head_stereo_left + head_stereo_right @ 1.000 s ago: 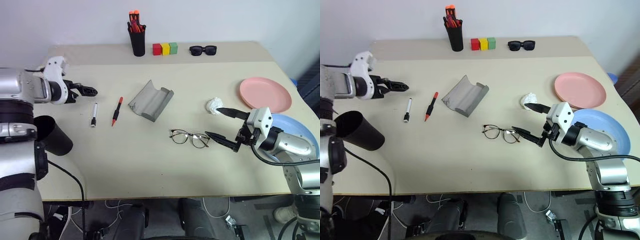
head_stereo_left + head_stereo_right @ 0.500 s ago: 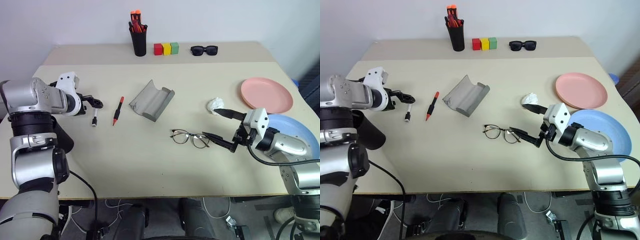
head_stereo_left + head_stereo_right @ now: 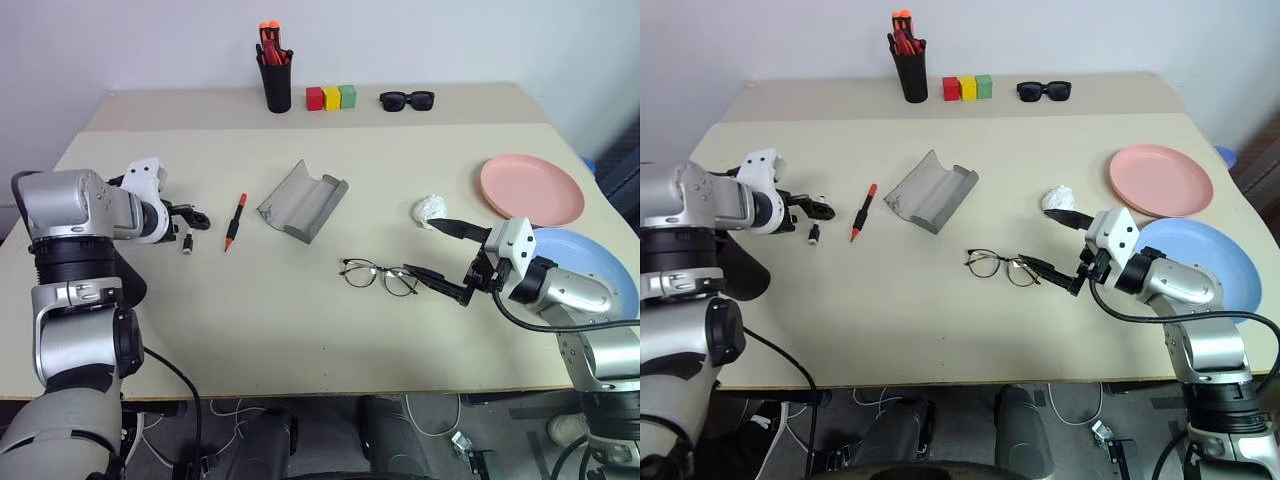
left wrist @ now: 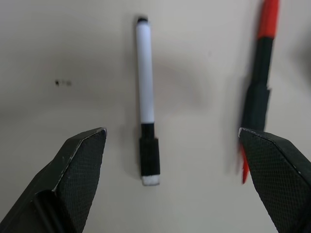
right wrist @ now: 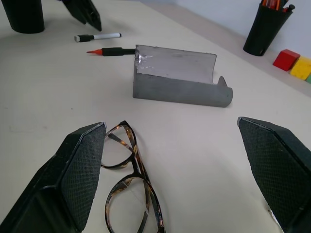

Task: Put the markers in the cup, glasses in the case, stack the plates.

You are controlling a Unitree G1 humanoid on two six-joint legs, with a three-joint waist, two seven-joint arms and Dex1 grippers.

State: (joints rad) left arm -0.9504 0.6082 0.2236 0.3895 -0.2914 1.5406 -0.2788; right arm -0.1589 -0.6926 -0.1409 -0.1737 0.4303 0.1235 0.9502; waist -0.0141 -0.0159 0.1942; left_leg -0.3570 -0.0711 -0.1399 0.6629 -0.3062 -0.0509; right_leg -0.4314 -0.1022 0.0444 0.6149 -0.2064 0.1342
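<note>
- Left eye view: nothing is done yet, we judge. Our left hand (image 3: 192, 217) hangs wide open and empty over the white marker (image 3: 187, 241); the red marker (image 3: 235, 220) lies beside it on the desk (image 3: 300, 320), and the cup (image 3: 128, 282) sits behind our left arm.
- Right eye view: pink plate (image 3: 1160, 180) and blue plate (image 3: 1195, 262) lie unstacked.
- Right wrist view: our right hand (image 5: 170, 165), spread and empty, faces the glasses (image 5: 131, 189); the case (image 5: 177, 77) lies open.
</note>
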